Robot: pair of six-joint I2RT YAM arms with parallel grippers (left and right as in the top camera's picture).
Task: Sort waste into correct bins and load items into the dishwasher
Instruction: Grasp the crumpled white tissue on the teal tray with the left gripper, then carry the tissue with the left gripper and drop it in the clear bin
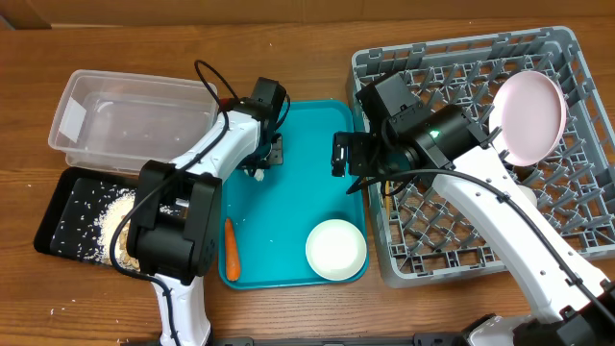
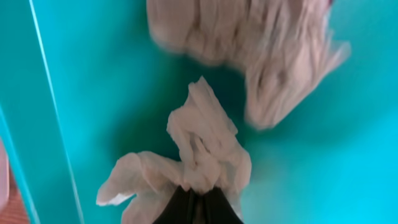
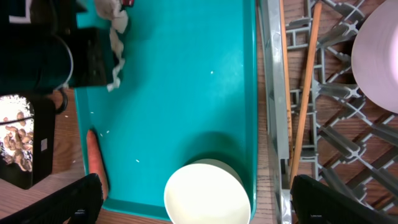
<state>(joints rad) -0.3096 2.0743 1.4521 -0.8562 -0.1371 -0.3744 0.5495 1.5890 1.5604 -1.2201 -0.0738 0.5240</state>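
- Left pincer is pressed together, pinching the crumpled napkin by one bunched fold. The rest of the wad fans out ahead of the fingertips over the teal tray.
- Top-down pinch fits: soft paper, no rigid edge to grab.
- Can't tell if the napkin is off the tray or touching it.
- Second pale crumpled wad just beyond; too blurred to identify.
- Probable destination is the clear tub, just left of the tray. The black tray holds the grain scraps.
- Right pincer is spread wide and empty, hovering with the white bowl below and between its fingers. Looks staged for bowl → rack.
- Plate leans in the rack's far corner.
- Carrot lies at the tray's left edge, apart from both pincers.
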